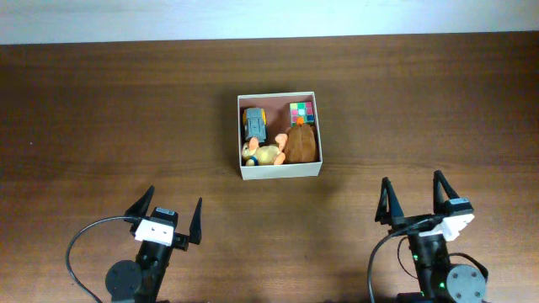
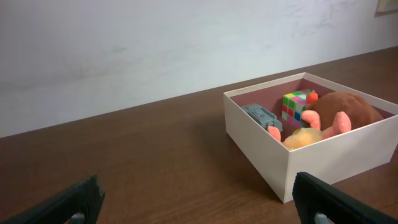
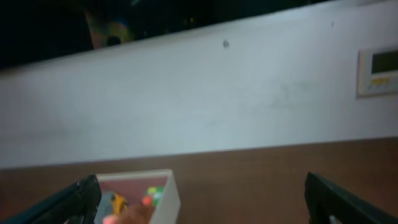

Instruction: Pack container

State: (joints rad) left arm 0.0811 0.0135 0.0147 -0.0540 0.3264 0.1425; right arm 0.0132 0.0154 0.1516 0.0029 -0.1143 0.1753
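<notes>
The container is a square white-walled box with a pinkish-brown inside, in the middle of the brown table. It holds a grey toy vehicle, a colourful cube, a brown plush and a yellow plush with pink limbs. It also shows in the left wrist view and the right wrist view. My left gripper is open and empty at the front left, well short of the box. My right gripper is open and empty at the front right.
A white wall runs behind the table's far edge. A wall panel shows in the right wrist view. A black cable loops beside the left arm's base.
</notes>
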